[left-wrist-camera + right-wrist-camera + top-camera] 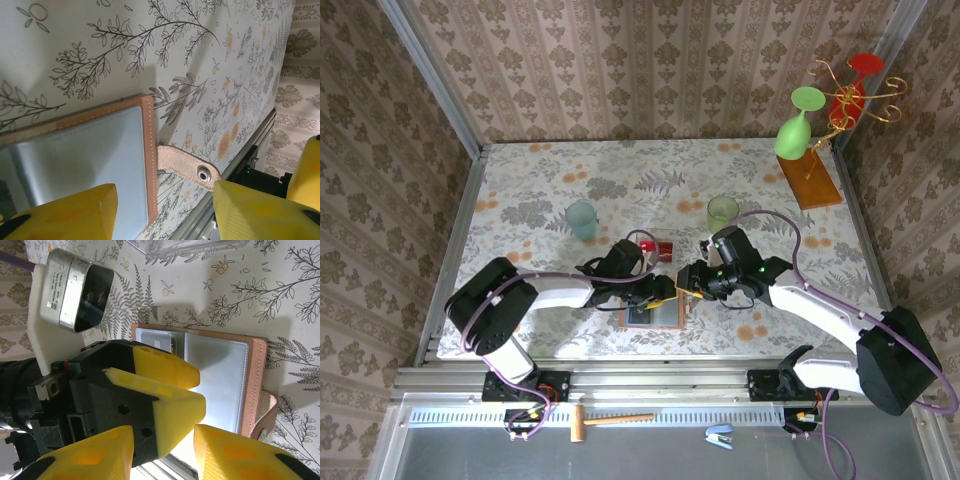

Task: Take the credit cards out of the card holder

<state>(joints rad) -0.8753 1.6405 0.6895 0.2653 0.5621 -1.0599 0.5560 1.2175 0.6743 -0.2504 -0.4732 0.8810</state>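
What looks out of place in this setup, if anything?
On the table, nothing looks spilled or damaged; the card holder lies open and flat. The odd items are a hammer and a blue stapler lying on the grey ledge in front of the arms' bases, off the table.

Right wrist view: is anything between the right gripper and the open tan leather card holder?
Yes. The left gripper, black with yellow fingers, sits over one half of the card holder, in the way of the right gripper. The other grey-blue pocket lies uncovered.
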